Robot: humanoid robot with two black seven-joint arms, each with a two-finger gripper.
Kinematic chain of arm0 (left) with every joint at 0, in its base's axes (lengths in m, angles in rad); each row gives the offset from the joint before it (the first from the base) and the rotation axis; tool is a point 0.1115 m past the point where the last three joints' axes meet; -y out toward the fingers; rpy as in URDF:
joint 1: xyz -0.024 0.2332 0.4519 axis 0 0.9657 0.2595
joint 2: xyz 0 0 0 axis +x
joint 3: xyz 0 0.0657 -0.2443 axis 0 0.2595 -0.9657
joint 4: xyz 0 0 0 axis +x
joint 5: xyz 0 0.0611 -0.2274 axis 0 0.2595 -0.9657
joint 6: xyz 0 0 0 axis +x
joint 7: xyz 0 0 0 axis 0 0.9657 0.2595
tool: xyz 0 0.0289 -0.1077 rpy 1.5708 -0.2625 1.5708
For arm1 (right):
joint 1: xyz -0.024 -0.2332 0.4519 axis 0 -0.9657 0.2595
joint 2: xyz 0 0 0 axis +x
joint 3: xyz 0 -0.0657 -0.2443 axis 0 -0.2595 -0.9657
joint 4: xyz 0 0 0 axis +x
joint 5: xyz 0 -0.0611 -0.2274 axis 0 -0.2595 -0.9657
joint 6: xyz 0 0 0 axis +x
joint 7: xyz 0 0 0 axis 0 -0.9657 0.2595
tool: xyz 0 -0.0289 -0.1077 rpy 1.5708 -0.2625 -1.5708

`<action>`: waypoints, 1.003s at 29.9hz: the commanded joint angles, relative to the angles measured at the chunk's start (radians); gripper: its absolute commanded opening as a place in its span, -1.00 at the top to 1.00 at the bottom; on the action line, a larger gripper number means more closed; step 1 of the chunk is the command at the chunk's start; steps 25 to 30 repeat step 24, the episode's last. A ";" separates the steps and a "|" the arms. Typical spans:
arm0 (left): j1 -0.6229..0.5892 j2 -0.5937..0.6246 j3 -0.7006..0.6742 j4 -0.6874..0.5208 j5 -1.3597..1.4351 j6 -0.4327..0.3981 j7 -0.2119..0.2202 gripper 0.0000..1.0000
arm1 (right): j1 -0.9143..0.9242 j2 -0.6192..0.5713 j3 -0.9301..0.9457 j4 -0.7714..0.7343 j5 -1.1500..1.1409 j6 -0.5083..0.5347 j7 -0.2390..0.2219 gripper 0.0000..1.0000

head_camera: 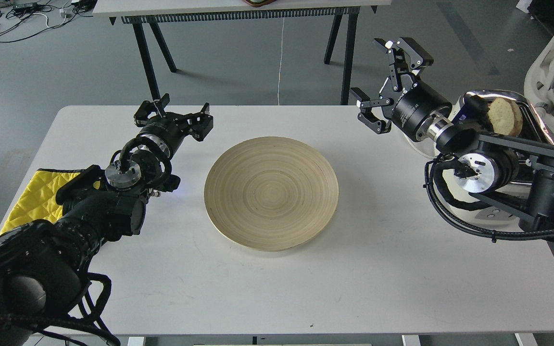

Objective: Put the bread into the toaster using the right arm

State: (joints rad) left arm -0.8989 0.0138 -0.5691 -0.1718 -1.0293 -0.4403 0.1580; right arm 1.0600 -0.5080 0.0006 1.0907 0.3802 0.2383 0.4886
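Observation:
The bread point(504, 117) stands upright in a slot of the cream-white toaster point(529, 108), its top sticking out; my right arm hides most of the toaster. My right gripper point(386, 82) is open and empty, raised over the table's back edge, left of the toaster and apart from the bread. My left gripper point(173, 114) is open and empty over the table's back left, left of the plate.
A round bamboo plate point(271, 192) lies bare at the table's middle. A yellow quilted cloth point(29, 199) lies at the left edge. A white cord point(402, 126) runs behind the right gripper. A second table point(238, 9) stands behind.

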 commanded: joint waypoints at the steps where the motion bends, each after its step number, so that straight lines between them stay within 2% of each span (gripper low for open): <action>1: 0.000 0.000 0.000 0.000 0.000 0.000 0.000 -1.00 | -0.052 0.051 -0.007 -0.142 0.028 0.134 0.000 -1.00; 6: 0.000 0.000 0.000 0.000 0.000 0.000 0.000 -1.00 | -0.121 0.107 -0.004 -0.251 0.019 0.250 -0.010 -1.00; 12: 0.000 0.000 0.000 0.000 0.000 0.000 0.000 -1.00 | -0.152 0.154 -0.004 -0.305 0.019 0.250 -0.009 -1.00; 30: 0.000 0.000 0.000 0.000 0.000 0.000 0.000 -1.00 | -0.146 0.143 0.054 -0.302 0.026 0.250 0.000 -1.00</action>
